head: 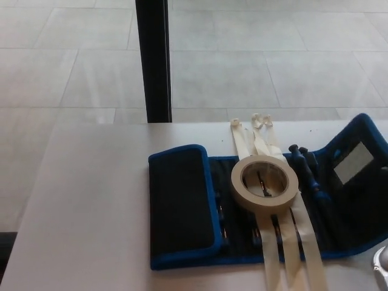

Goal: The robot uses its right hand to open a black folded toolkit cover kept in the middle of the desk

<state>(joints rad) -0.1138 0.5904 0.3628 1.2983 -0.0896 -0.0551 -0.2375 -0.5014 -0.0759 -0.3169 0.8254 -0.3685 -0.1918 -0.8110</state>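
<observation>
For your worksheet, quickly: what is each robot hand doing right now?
Left hand: not in view.
Right hand: not in view; only a grey bit shows at the corner.

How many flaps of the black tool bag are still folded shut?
1. The left flap lies folded over the toolkit; the right flap lies open. Tape roll sits between them.

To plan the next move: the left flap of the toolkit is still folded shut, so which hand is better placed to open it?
Probably the left, judging by position alone. The folded flap lies on the toolkit cover's left side, where the left arm would enter. The right flap lies open. Neither hand is in view now.
</observation>
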